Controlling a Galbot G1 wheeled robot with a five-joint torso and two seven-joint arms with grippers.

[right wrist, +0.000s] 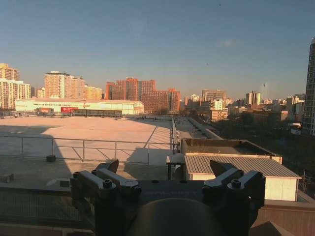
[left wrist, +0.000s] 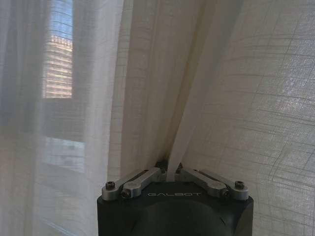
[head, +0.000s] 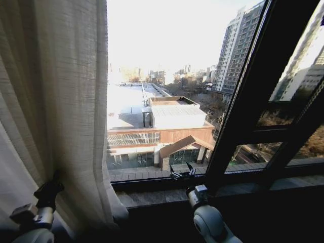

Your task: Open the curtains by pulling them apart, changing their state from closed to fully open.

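At the left side of the head view, the curtains (head: 61, 101) hang as one gathered mass of sheer cream fabric, their long axis vertical and the pleats running top to bottom, drawn in toward the lower left. To the right of that fabric the window glass (head: 162, 101) stands uncovered, showing rooftops and tall buildings, with the dark window frame (head: 253, 101) slanting up beside it.

Low at the left, the left gripper (head: 48, 192) sits against the bottom of the fabric. From the left wrist view, its fingers (left wrist: 142, 177) are drawn nearly together with a narrow fold of the curtain pinched between them, the cloth fanning upward from that pinch.

Near the sill (head: 167, 195), the right gripper (head: 183, 172) points out toward the glass, clear of any fabric. From the right wrist view its fingers (right wrist: 110, 167) stand spread apart, holding nothing.
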